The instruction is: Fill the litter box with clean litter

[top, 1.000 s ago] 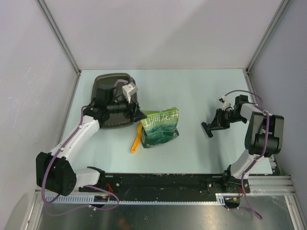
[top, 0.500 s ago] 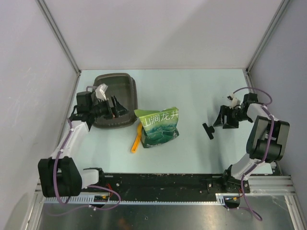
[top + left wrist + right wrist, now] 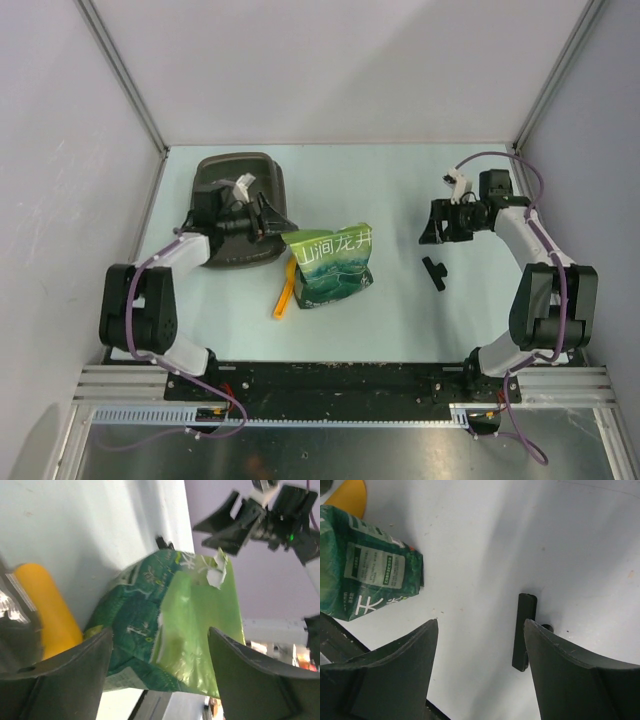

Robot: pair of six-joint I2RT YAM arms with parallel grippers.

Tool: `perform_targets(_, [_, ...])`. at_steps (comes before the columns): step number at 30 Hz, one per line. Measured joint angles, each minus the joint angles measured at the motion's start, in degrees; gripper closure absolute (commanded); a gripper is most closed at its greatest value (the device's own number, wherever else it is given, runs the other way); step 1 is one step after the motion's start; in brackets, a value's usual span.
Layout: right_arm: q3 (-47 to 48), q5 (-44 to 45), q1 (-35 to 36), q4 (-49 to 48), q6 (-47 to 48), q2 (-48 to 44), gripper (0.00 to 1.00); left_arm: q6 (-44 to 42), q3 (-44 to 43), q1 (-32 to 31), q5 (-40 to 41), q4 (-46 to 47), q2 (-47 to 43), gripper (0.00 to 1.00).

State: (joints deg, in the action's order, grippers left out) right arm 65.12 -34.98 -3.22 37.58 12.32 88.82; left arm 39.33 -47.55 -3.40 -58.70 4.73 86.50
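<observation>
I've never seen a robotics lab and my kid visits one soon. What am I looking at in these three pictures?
Two robot arms are bolted at the near edge of a table. One picture looks down from above; the other two come from cameras on each wrist, the dark wedges being that arm's own fingers. On it lie a dark litter box, a green pouch, an orange scoop and a small black clip. The left hand is at the box, facing the pouch; the right hand is near the clip. Both are open, holding nothing.
</observation>
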Motion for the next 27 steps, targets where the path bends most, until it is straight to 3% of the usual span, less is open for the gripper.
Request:
perform_targets(5, [0.8, -1.8, 2.0, 0.1, -1.4, 0.0, 0.27, 2.6, -4.2, -5.0, -3.0, 4.0, 5.1, 0.49])
perform_targets(10, [6.0, -3.5, 5.9, 0.3, -2.2, 0.8, 0.30, 4.0, -8.6, -7.3, -4.9, 6.3, 7.9, 0.77])
perform_targets(11, [7.5, -3.4, 7.1, 0.3, -2.3, 1.0, 0.30, 4.0, -9.7, -7.3, -5.0, 6.6, 8.0, 0.87])
perform_targets(14, [11.8, -3.7, 11.4, 0.3, -1.1, 1.0, 0.29, 2.9, -12.9, -7.3, -5.1, 7.5, 7.7, 1.00])
perform_targets(27, [24.3, -14.4, 21.3, -1.4, 8.1, 6.7, 0.28, -8.5, -13.0, -7.7, -7.1, 9.0, -3.0, 1.00])
